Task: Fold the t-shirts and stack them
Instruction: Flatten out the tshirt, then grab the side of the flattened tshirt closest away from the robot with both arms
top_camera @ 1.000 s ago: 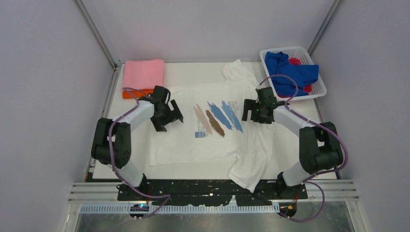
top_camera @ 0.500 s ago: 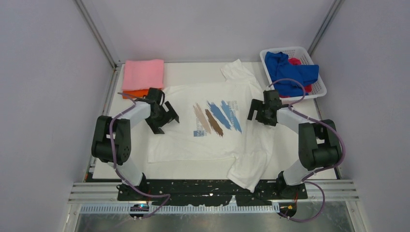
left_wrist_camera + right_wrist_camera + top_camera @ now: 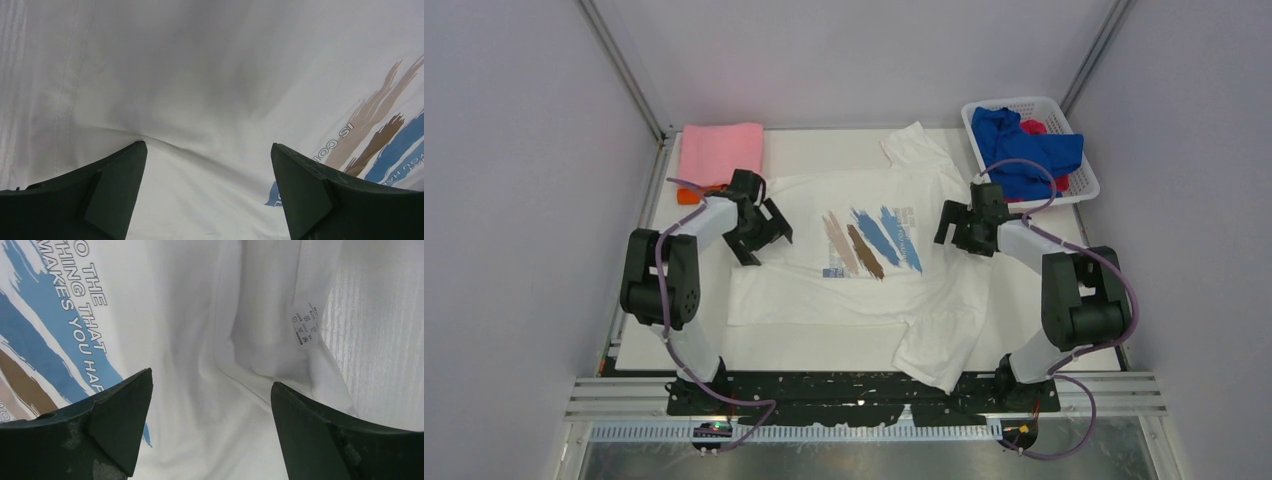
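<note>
Jaws left and right stand apart; white t-shirt (image 3: pixel 854 300) lies beneath them.

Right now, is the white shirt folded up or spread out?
Spread out. The white shirt lies open and mostly flat on the table, with its chest print facing up.

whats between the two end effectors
The white t-shirt and its chest print of brown and blue strokes lie between left end effector and right end effector, per the top external view.
</note>
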Controlling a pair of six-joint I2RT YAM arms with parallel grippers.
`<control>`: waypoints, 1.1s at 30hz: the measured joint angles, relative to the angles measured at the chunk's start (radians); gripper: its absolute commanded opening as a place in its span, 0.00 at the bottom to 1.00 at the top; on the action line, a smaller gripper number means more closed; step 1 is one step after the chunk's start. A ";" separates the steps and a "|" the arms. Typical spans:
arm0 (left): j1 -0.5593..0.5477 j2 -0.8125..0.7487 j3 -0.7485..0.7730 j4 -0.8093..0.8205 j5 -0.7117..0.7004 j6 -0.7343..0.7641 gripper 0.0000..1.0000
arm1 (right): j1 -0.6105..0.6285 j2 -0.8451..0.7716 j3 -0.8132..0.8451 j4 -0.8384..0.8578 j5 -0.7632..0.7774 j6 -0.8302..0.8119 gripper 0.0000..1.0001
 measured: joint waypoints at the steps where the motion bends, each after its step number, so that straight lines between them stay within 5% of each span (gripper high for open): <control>1: 0.000 -0.005 0.000 -0.002 -0.001 0.002 1.00 | 0.000 -0.011 0.000 -0.010 -0.003 -0.001 0.95; 9: -0.024 -0.316 -0.092 -0.078 -0.081 0.003 1.00 | -0.001 -0.348 -0.021 -0.047 0.044 0.027 0.95; 16: -0.029 -0.706 -0.377 -0.220 -0.193 -0.071 0.99 | -0.019 -0.528 -0.116 -0.033 0.133 0.103 0.96; 23: -0.029 -0.915 -0.661 -0.314 -0.253 -0.240 0.79 | -0.029 -0.508 -0.152 -0.036 0.107 0.116 0.95; 27: -0.029 -0.951 -0.688 -0.300 -0.278 -0.316 0.61 | -0.029 -0.491 -0.152 -0.027 0.078 0.112 0.95; 33: -0.029 -0.920 -0.693 -0.263 -0.314 -0.398 0.51 | -0.029 -0.488 -0.152 -0.021 0.042 0.106 0.96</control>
